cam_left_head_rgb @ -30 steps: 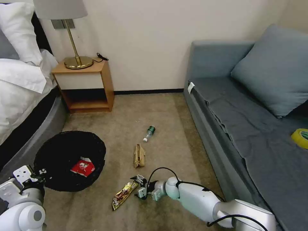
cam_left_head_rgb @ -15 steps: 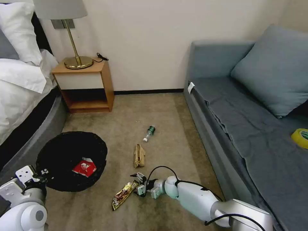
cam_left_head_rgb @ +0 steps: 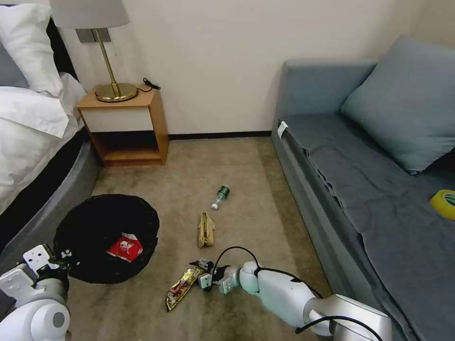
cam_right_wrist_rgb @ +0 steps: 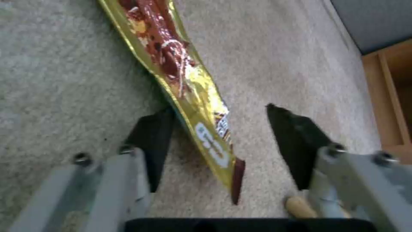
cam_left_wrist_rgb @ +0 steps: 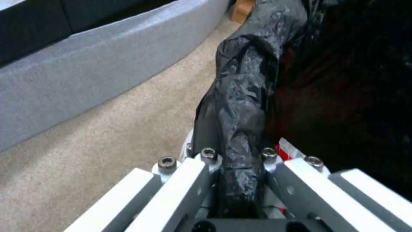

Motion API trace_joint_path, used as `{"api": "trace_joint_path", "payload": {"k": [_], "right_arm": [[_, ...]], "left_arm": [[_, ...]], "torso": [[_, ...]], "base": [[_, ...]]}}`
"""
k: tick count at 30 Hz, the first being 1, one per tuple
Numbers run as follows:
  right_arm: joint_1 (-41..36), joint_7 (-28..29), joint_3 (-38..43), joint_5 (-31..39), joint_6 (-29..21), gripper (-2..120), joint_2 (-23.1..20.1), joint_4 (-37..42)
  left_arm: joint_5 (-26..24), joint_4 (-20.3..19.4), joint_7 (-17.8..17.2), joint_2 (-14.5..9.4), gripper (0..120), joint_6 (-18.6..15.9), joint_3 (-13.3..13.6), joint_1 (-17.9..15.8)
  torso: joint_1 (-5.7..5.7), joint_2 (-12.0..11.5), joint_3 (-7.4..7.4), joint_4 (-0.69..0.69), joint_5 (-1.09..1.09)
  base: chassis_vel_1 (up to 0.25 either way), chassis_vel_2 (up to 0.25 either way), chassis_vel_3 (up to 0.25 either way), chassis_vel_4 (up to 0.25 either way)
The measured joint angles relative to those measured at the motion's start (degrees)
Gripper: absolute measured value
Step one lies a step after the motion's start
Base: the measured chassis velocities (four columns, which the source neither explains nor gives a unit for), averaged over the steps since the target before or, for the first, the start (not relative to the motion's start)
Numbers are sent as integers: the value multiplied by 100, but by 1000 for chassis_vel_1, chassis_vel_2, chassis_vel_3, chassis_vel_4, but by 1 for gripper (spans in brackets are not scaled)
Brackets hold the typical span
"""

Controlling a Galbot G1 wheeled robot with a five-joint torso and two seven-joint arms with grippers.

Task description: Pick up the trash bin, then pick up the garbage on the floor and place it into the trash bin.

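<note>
Room: beige carpeted floor (cam_left_head_rgb: 246,156) between a bed (cam_left_head_rgb: 28,123) with white linen on the robot's left and a grey-blue sofa (cam_left_head_rgb: 374,180) on its right; a wooden nightstand (cam_left_head_rgb: 125,125) with a brass lamp (cam_left_head_rgb: 109,61) stands against the far wall.

Trash bin (cam_left_head_rgb: 106,237): round, lined with a crinkled black bag folded over the rim, near the bed's base. A red snack packet (cam_left_head_rgb: 124,248) lies inside it.

Left tool (cam_left_wrist_rgb: 236,180): at the near rim of the bin, fingers closed on the bag-covered rim, the black plastic pinched between them in the left wrist view.

Candy wrapper (cam_left_head_rgb: 183,286): long, gold-brown, flat on the carpet, just right of the bin.

Right tool (cam_left_head_rgb: 200,272): low at the carpet, at the far end of the wrapper. In the right wrist view its two black fingers (cam_right_wrist_rgb: 150,138) stand apart, one on each side of the wrapper's end, which lies between them, nearer to one finger; whether that finger touches the foil cannot be told.

Crumpled brown paper bag (cam_left_head_rgb: 205,229): on the carpet, just beyond the right tool.

Small clear bottle (cam_left_head_rgb: 220,196): green label, lying on its side farther out toward the wall.

Yellow tape roll (cam_left_head_rgb: 444,202): on the sofa seat, well apart from the litter.
</note>
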State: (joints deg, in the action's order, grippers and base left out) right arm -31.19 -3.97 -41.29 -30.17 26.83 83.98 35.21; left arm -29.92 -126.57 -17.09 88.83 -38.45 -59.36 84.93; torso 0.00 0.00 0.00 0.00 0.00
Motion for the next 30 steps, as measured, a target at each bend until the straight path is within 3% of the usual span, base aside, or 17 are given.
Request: {"api": "trace_joint_path", "payload": {"k": [9, 16, 30], "right_arm": [[-29, 7, 55, 20, 0, 17, -16, -27], [-33, 8, 57, 27, 6, 0, -20, -28], [-78, 13, 63, 132, 39, 0, -116, 117]], "left_arm": [[6, 3, 4, 4, 2, 2, 11, 0], [20, 26, 14, 10, 2, 16, 18, -4], [79, 85, 40, 53, 2, 40, 72, -22]], "torso": [[0, 0, 0, 0, 0], [0, 0, 0, 0, 0], [0, 0, 0, 0, 0]], "base": [[0, 0, 0, 0], [0, 0, 0, 0], [0, 0, 0, 0]]}}
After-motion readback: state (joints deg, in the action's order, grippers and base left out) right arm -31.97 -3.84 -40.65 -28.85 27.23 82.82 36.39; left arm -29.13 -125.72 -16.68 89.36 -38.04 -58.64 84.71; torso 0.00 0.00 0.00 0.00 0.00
